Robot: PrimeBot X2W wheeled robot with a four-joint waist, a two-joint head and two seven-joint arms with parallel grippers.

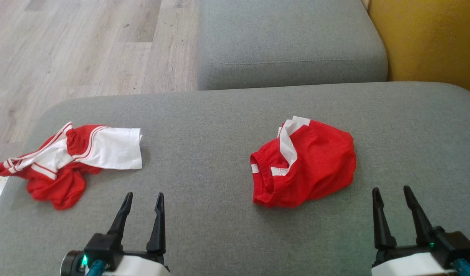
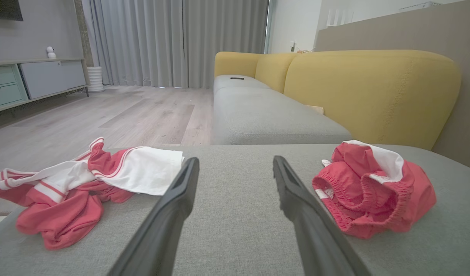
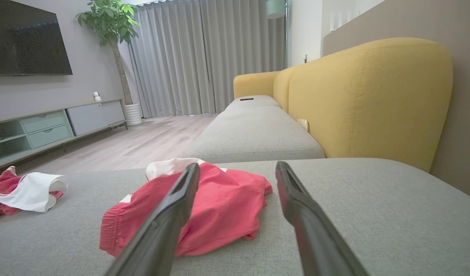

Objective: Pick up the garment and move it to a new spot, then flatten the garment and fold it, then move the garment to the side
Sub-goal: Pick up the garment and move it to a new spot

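Two red and white garments lie on the grey cushion (image 1: 219,126). A crumpled pair of red shorts (image 1: 304,163) with white stripes sits right of centre, also seen as the shorts (image 2: 373,189) and the shorts (image 3: 215,207) in the wrist views. A red and white shirt (image 1: 73,161) lies bunched at the left edge, and the shirt (image 2: 85,184) is ahead-left of the left fingers. My left gripper (image 1: 142,201) is open near the front edge, between the two garments. My right gripper (image 1: 390,195) is open, right of the shorts. Neither gripper touches cloth.
A second grey seat cushion (image 1: 288,42) lies beyond, with a yellow sofa back (image 1: 426,38) at the right. Wooden floor (image 1: 73,46) drops off at the left and far left. A TV cabinet (image 3: 54,126) stands across the room.
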